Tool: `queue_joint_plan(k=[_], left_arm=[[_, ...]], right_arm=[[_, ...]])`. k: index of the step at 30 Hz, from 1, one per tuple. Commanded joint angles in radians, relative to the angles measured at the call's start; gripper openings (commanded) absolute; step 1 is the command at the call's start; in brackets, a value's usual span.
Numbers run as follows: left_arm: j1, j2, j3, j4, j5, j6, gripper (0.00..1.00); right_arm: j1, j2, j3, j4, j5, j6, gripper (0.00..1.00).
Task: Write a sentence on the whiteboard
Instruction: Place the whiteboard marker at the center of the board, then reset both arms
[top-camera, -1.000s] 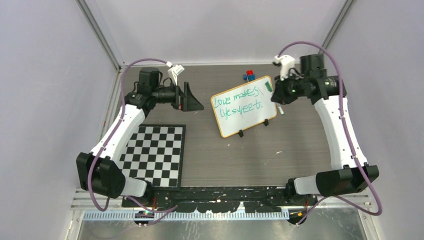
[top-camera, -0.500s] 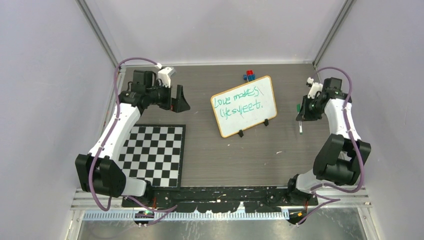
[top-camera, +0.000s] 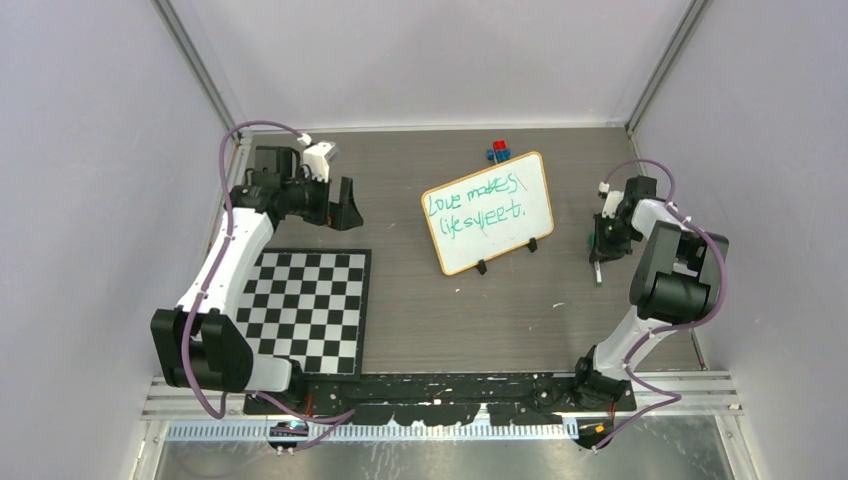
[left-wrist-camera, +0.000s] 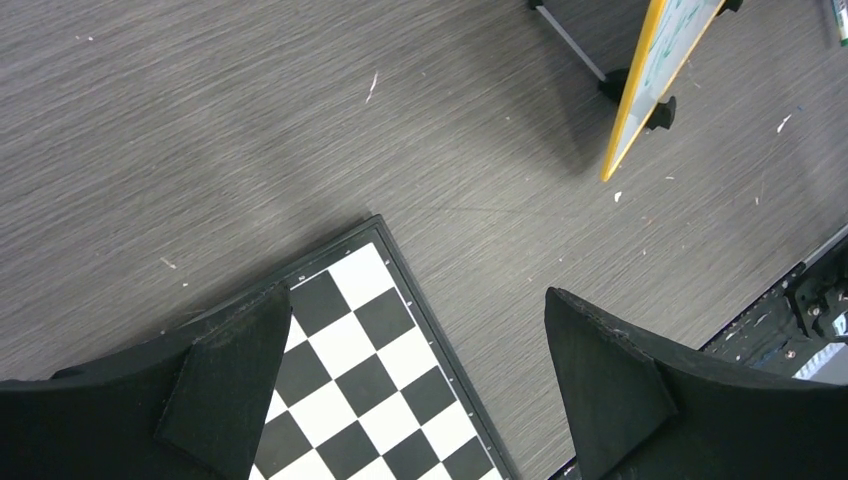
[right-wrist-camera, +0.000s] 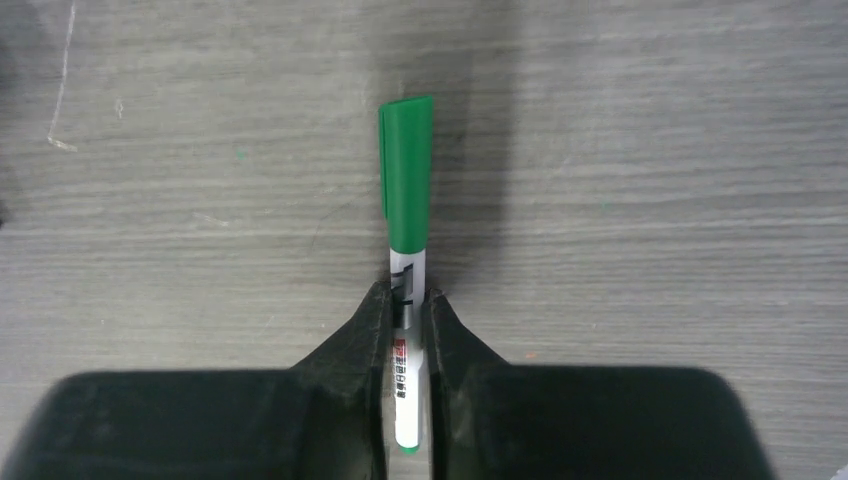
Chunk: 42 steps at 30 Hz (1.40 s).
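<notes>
The whiteboard (top-camera: 490, 212) stands tilted on two black feet at the table's middle back, with the green sentence (top-camera: 473, 205) on it in two lines. It shows edge-on in the left wrist view (left-wrist-camera: 648, 85). My right gripper (top-camera: 599, 246) is to the right of the board, low over the table, and is shut on a green-capped white marker (right-wrist-camera: 406, 200). The marker's cap end points away from the wrist, close above the wood. My left gripper (top-camera: 340, 204) is open and empty, left of the board and above the mat's far corner (left-wrist-camera: 418, 295).
A black-and-white checkerboard mat (top-camera: 310, 308) lies at the front left, also in the left wrist view (left-wrist-camera: 385, 390). Small red and blue blocks (top-camera: 497, 151) sit behind the whiteboard's top edge. Walls close the table at the left, right and back.
My right arm has swung from the board's right edge out to the right and down to the table, marker still in its jaws. My left gripper has drawn back to the left.
</notes>
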Motion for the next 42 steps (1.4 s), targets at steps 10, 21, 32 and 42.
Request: queue_joint_plan(k=[10,21,32,42], left_arm=[[0.034,0.002,-0.025,0.008,0.05,0.028,1.0],[0.091,0.059,0.024,-0.051,0.114,0.038,1.0],[0.318,0.237,0.386,-0.191,0.199,0.066,1.0],[0.548,0.37,0.616,-0.229,0.24,-0.03,1.0]], right_arm=[[-0.004,0.001,0.012,-0.01,0.02,-0.037,0.38],[-0.004,-0.097,0.157,-0.184,-0.055,-0.007,0.66],[-0.005,-0.135,0.574,-0.33,-0.215,0.113,0.79],[-0.085,-0.083,0.831,-0.302,-0.37,0.239,0.81]])
